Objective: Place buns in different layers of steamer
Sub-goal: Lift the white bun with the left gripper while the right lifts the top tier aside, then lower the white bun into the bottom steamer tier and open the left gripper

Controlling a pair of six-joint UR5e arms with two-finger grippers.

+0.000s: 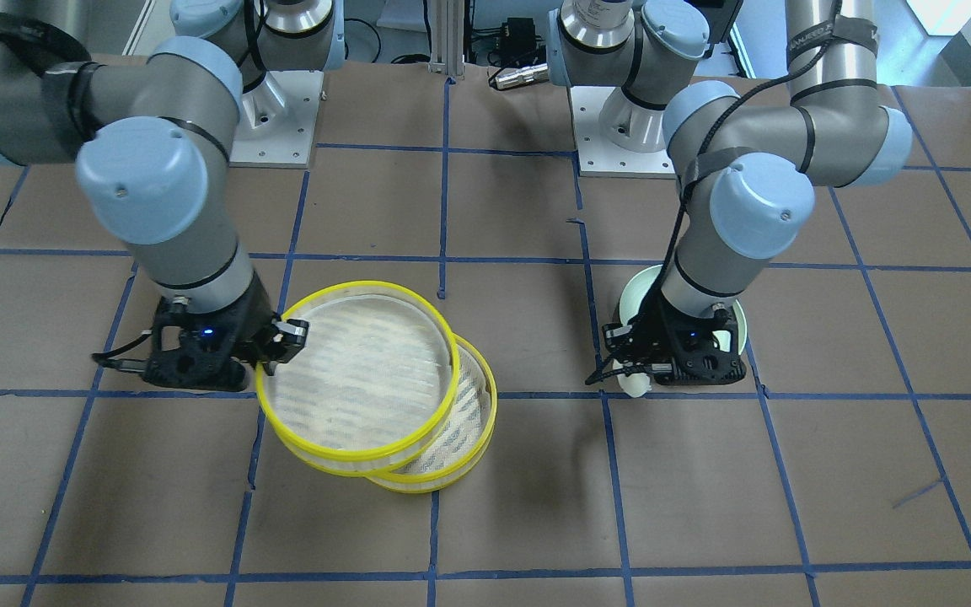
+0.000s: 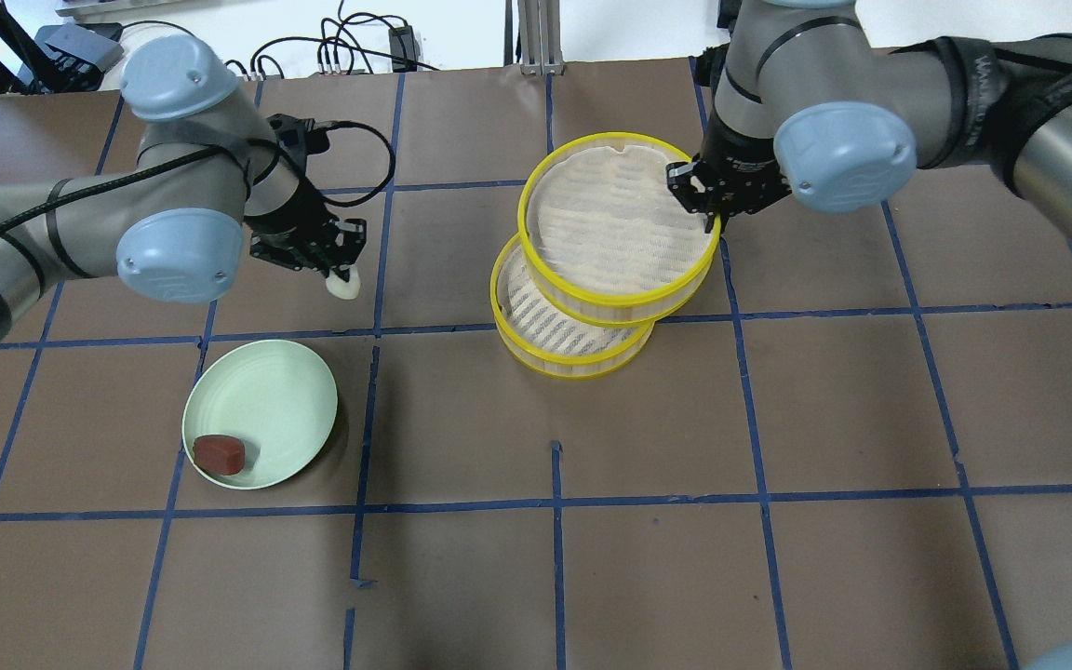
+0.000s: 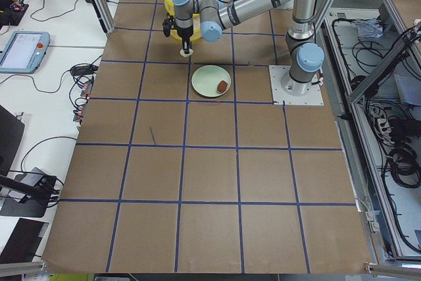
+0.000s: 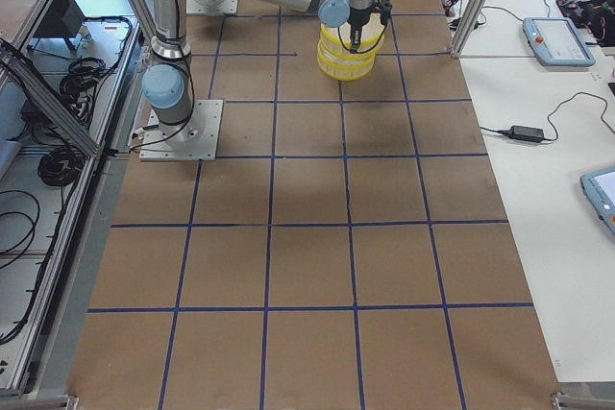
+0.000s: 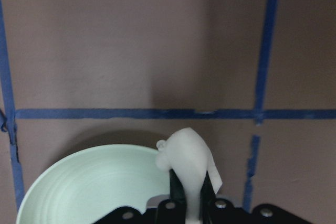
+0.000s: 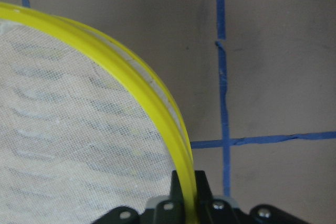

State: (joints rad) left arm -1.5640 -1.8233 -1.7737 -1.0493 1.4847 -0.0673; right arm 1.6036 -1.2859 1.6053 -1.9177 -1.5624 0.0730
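My left gripper (image 2: 335, 272) is shut on the white oblong bun (image 2: 343, 285) and holds it above the table, beyond the pale green plate (image 2: 266, 386). The left wrist view shows the bun (image 5: 189, 156) pinched between the jaws. The reddish-brown bun (image 2: 220, 454) lies on the plate. My right gripper (image 2: 711, 214) is shut on the yellow rim of the upper steamer layer (image 2: 615, 223). That layer is raised and shifted off the lower layer (image 2: 545, 321), which rests on the table. Both mesh bases are bare.
The table is brown paper with a blue tape grid. The plate (image 1: 639, 291) is partly hidden under my left wrist in the front view. The arm bases stand at the robot's side of the table.
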